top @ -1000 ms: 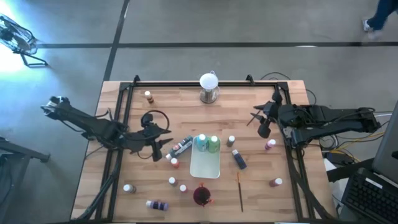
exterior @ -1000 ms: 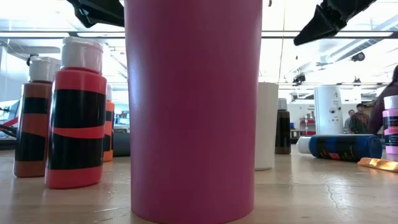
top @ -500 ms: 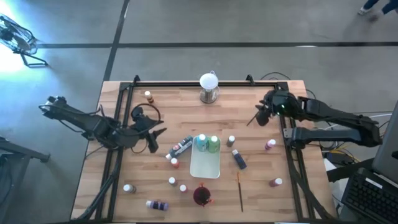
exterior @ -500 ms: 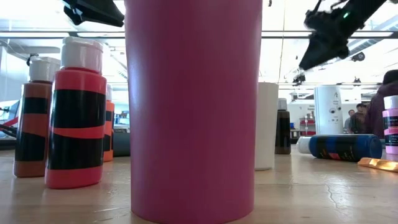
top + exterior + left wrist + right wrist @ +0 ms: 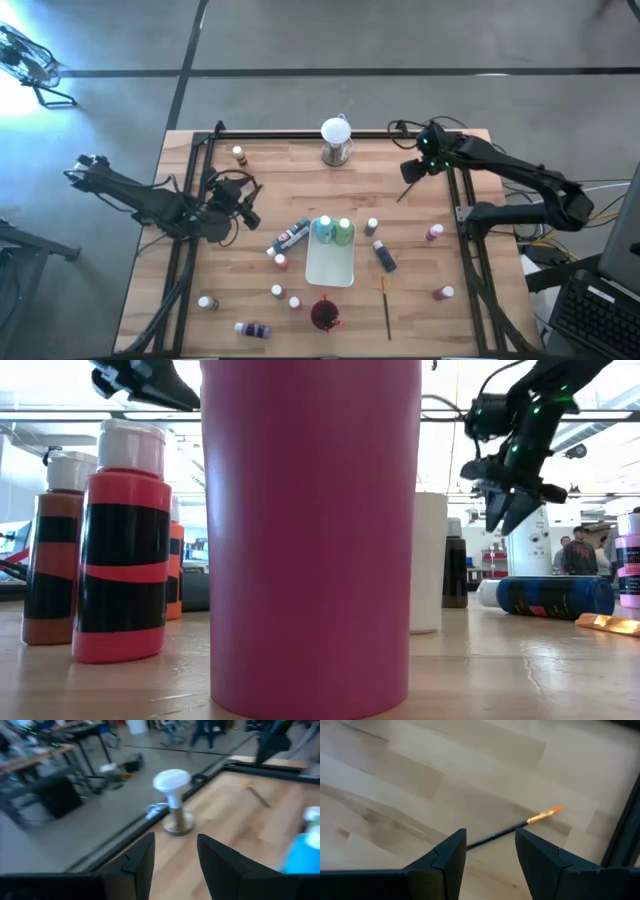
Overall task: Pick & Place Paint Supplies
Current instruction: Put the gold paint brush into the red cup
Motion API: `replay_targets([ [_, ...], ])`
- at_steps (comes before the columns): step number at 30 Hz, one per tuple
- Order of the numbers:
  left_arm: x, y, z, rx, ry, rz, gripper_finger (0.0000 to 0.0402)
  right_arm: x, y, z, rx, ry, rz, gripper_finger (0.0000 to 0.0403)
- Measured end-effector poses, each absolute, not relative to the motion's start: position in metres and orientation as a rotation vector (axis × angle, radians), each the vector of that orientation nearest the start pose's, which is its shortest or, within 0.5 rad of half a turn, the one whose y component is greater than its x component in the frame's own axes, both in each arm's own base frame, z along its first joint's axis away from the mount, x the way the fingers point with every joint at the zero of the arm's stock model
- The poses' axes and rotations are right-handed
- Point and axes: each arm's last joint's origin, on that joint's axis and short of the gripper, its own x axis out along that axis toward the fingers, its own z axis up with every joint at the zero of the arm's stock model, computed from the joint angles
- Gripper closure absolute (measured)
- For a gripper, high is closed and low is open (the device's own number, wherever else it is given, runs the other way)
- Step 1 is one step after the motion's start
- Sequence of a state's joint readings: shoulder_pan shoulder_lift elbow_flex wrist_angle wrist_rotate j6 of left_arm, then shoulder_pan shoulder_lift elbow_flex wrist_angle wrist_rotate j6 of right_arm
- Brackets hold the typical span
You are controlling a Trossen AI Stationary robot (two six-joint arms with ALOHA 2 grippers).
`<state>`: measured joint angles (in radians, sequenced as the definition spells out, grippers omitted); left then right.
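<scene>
L pincer [image 5: 243, 203] & R pincer [image 5: 410, 172] both open, empty.

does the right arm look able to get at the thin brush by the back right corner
Probably yes. The right gripper hangs just over the brush, jaws apart, with the handle showing between them. The brush lies alone on bare wood, nothing crowding it.

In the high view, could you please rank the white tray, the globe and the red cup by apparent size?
1. White tray, clearly largest.
2. Globe and red cup look about alike; I would not rank them.
</scene>
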<state>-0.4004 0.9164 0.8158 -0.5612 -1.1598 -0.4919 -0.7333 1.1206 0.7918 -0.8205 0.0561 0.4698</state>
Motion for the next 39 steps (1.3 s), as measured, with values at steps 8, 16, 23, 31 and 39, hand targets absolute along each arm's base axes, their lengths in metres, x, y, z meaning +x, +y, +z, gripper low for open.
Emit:
replay_targets([
  [8, 0.166, -0.041, 0.278, 0.135, 0.323, 0.879, 0.0248, 0.146, -0.165, 0.228, 1.028, 0.909, -1.146, 0.0236],
  [16, 0.167, -0.041, 0.281, 0.174, 0.318, 0.892, 0.0248, 0.142, -0.195, 0.212, 1.255, 0.882, -1.279, 0.0239],
  [23, 0.167, -0.041, 0.281, 0.221, 0.340, 0.884, 0.0248, 0.137, -0.213, 0.178, 1.390, 0.972, -1.372, 0.0216],
  [31, 0.167, -0.040, 0.281, 0.224, 0.336, 0.893, 0.0248, 0.133, -0.223, 0.154, 1.426, 1.055, -1.440, 0.0212],
  [39, 0.167, -0.040, 0.282, 0.226, 0.324, 0.911, 0.0248, 0.134, -0.225, 0.154, 1.448, 1.000, -1.494, 0.0240],
])
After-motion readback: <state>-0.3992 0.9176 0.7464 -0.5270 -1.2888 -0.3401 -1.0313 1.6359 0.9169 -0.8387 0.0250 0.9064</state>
